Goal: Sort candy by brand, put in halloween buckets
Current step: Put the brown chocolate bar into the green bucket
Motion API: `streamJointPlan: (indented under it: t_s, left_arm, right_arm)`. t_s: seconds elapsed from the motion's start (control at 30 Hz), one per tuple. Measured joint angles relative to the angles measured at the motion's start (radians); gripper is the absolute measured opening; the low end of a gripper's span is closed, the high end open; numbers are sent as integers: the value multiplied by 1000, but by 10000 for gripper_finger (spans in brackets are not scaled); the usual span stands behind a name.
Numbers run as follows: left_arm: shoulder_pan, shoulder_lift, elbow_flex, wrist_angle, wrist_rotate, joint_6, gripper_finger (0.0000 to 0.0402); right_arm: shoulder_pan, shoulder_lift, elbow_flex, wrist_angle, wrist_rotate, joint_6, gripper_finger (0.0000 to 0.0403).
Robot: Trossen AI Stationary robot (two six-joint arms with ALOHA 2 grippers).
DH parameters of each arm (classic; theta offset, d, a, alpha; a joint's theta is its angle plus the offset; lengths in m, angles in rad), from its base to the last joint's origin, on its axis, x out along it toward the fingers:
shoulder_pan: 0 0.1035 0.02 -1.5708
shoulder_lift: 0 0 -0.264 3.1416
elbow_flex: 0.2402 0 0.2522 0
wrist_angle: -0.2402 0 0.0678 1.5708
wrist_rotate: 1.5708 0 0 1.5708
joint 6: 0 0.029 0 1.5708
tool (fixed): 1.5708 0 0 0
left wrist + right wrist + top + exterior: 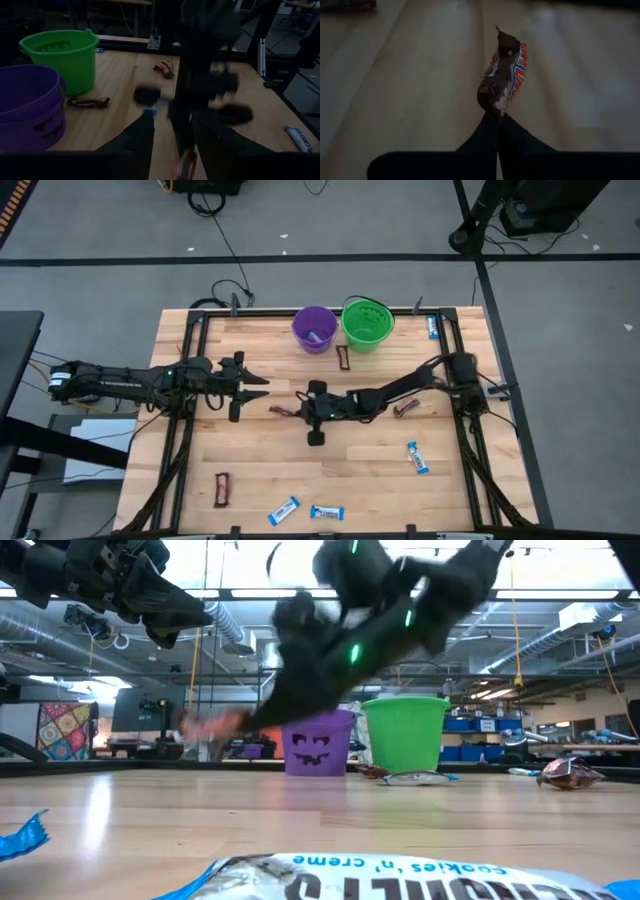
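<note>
Right tool (292, 411) is clamped tight on the end of a brown bar (503, 75) mid-desk (400, 490), the bar sticking out past the fingertips, in front of the purple bucket (314, 328) and green bucket (367, 323). Left tool (262, 387) sits just beside it, fingers partly apart, holding nothing. Other bars, like a blue one (417, 457), lie scattered around.

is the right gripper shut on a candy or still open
Shut on one. In the right wrist view the right gripper has its fingers pressed together, pinching the end of a brown candy bar.
</note>
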Motion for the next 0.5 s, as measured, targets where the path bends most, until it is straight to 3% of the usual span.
streamJointPlan:
  t_s: [0.3,0.5]
  left_arm:
    - [0,0,0,0,0,0,142]
    - [0,0,0,3,-2,0,142]
  right_arm:
    - [9,-402,1,-548,398,-62,5]
    - [-85,-568,1,-864,478,62,5]
